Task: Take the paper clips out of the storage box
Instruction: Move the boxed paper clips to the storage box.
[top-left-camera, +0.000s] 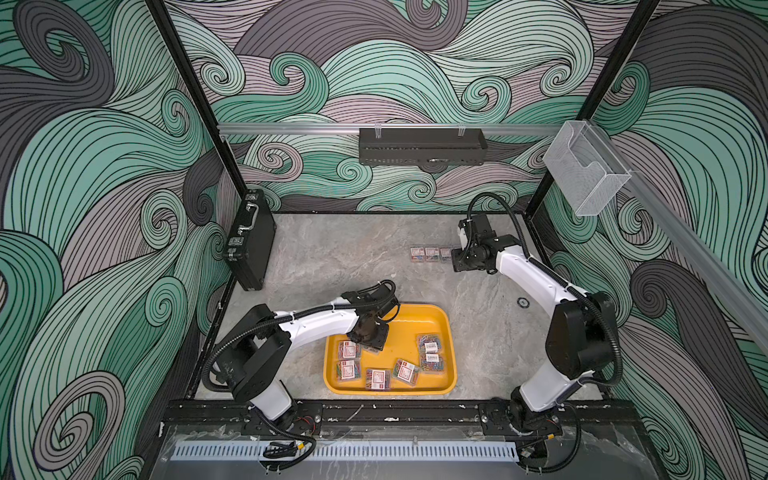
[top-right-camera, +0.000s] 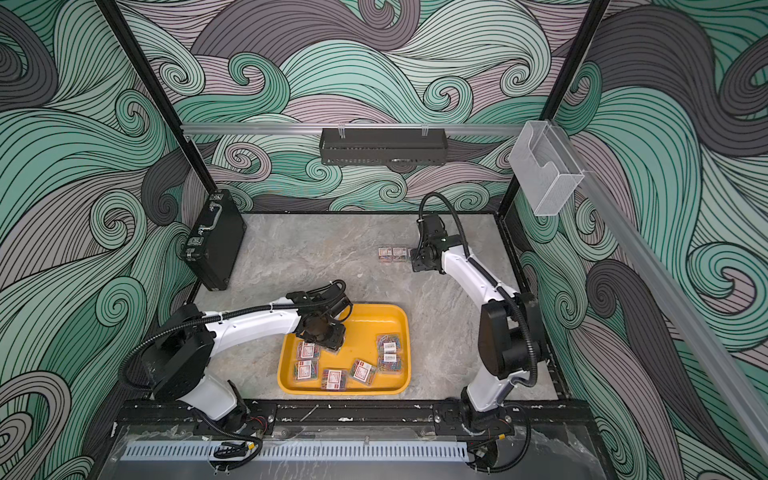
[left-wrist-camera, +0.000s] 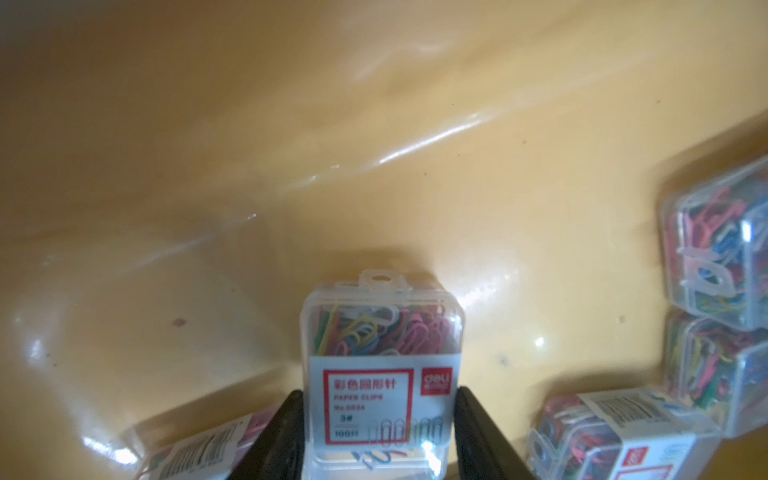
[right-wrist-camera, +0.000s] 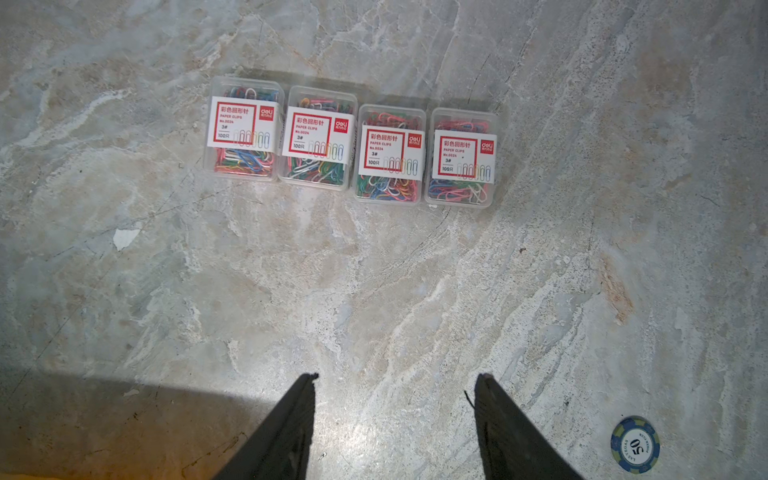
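Note:
The yellow storage box (top-left-camera: 451, 332) (top-right-camera: 405, 328) lies at the front middle of the marble table, with several clear boxes of paper clips (top-left-camera: 405, 371) inside. My left gripper (top-left-camera: 370, 338) (left-wrist-camera: 379, 395) reaches down into its left part. Its two black fingers press on the sides of one labelled box of paper clips (left-wrist-camera: 380, 332) over the tray floor. More boxes (left-wrist-camera: 715, 257) lie beside it. A row of several paper clip boxes (right-wrist-camera: 353, 141) (top-left-camera: 430, 253) sits on the table at the back right. My right gripper (right-wrist-camera: 397, 376) (top-left-camera: 457, 259) hovers open just beside that row, nothing between its fingers.
A black briefcase (top-left-camera: 249, 241) leans at the back left. A clear acrylic holder (top-left-camera: 586, 166) hangs on the right wall and a black tray (top-left-camera: 422, 145) on the back wall. A poker chip (right-wrist-camera: 635, 444) (top-left-camera: 523, 302) lies on the table right of the storage box.

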